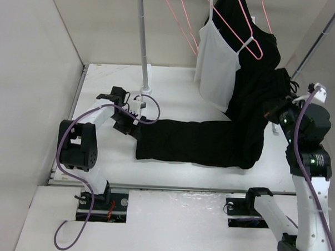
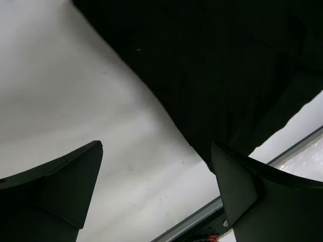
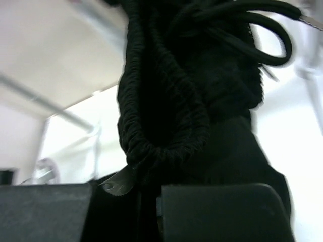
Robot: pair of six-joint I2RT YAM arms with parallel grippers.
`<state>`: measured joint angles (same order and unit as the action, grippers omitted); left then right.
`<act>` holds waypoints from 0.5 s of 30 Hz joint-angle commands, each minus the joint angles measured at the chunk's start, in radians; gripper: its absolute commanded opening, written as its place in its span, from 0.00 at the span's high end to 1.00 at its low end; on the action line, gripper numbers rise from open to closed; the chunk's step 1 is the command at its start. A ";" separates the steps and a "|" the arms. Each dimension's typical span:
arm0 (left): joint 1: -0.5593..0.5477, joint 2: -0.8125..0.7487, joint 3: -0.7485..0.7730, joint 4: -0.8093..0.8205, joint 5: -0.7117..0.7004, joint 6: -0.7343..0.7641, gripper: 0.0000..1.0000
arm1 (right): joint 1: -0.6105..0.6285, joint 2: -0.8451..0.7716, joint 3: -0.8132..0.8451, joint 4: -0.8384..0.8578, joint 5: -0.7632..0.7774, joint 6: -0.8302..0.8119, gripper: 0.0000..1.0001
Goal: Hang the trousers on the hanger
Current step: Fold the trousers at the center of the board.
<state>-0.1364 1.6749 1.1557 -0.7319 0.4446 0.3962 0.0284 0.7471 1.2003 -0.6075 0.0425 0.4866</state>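
Right fingers (image 3: 212, 212) pressed nearly together, pinching the bunched elastic waistband of the trousers (image 3: 166, 111); drawstring loops above the pinch. Right gripper (image 1: 276, 111) holds that waist end lifted off the table (image 1: 175, 87), at the trousers' right end.

Left fingers (image 2: 55, 191) spread wide, nothing between them, black leg fabric just beyond the tips. Left gripper (image 1: 131, 124) sits low at the trousers' left end, by the hems.

Trousers (image 1: 200, 141): legs flat on the table, running leftward from the lifted waist.

Hanger (image 1: 238, 35): pink wire, tilted, above the trousers' waist end, against hanging black fabric.
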 commanded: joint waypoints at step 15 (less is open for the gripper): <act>-0.008 0.177 0.006 -0.008 -0.023 0.003 0.21 | 0.833 0.290 -0.007 0.482 0.222 -0.131 1.00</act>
<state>-0.1459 1.8046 1.1675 -0.7673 0.4519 0.3851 0.7338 1.0325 1.2118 -0.2317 -0.0288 0.4316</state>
